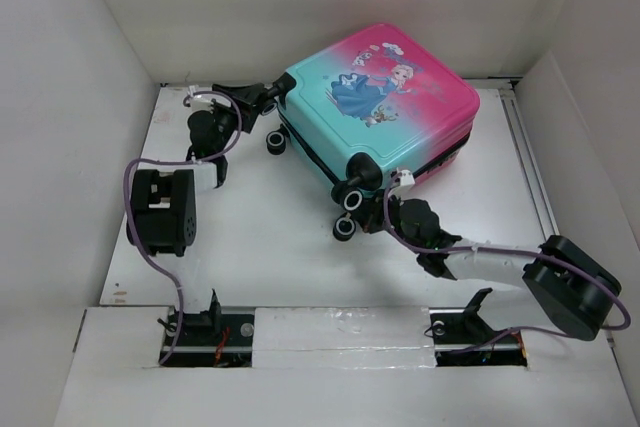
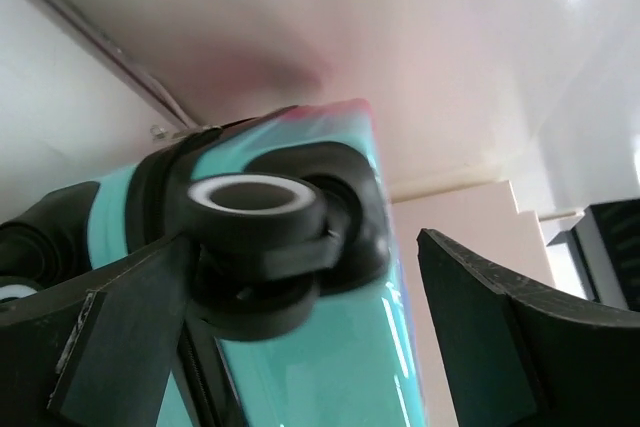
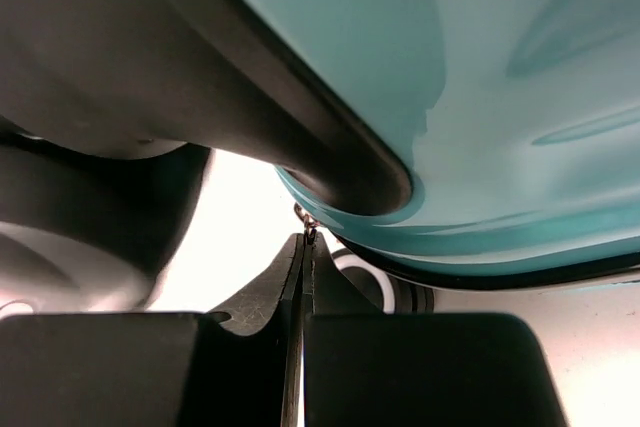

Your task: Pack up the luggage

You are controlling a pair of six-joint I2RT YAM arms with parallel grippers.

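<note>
the right gripper [image 3: 303, 247] is pinched shut on what looks like the zipper pull [image 3: 308, 219] at the teal corner, likely to run the zip round. the left gripper [image 2: 300, 247] stands wide about a wheel [image 2: 255, 209], probably to brace the luggage [image 1: 380, 97], which lies flat, print up, at the back of the table [image 1: 270, 237].

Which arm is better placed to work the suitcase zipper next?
Right, probably: the right gripper appears shut on a small metal tab, likely the zipper pull, at the luggage seam. The left gripper only straddles a wheel, jaws open.
</note>
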